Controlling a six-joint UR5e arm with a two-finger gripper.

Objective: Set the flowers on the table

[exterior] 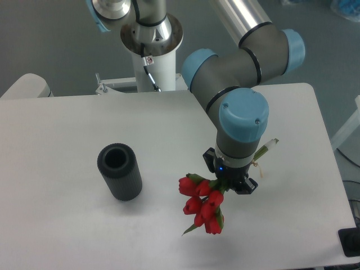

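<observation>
Gripper [232, 184] jaws clamped on tulip bunch [203, 203] mid-stem, blooms hanging near-left over white table [67, 225], right of black ribbed vase [119, 171]. Light, floppy, crushable; grip the stems, never the blooms.

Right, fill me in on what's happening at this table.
The arm's gripper holds the flowers by the stems, red heads pointing down-left, over the white table. Whether the heads touch the top can't be told. A black vase stands empty to the left, apart from them.
</observation>
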